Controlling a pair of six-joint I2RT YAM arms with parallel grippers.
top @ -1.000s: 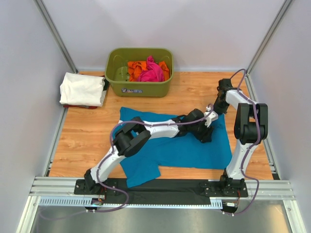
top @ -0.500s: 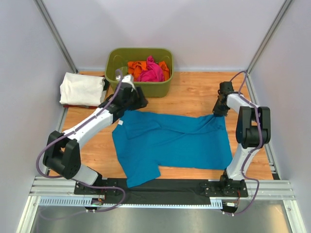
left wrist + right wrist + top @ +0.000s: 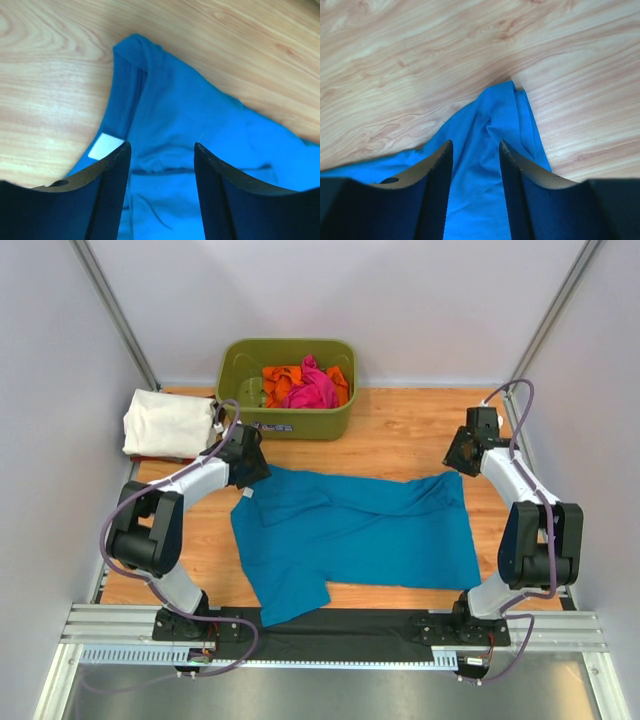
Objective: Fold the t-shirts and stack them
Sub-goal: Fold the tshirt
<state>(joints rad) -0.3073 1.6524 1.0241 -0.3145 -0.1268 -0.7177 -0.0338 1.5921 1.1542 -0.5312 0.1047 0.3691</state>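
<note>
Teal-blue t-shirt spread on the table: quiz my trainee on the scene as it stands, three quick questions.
1. Fill in: the left gripper and the right gripper both stand ___ over the flat teal-blue cloth t-shirt.
2. True or false: the olive-green plastic tub holds a pink cloth shirt and an orange cloth shirt.
3. The folded white cloth shirt lies: A) left of the tub; B) on the teal-blue t-shirt; C) inside the tub.
Key: 1 open; 2 true; 3 A.

2 white-and-black arms with looping purple cables and black claw fingers
</note>
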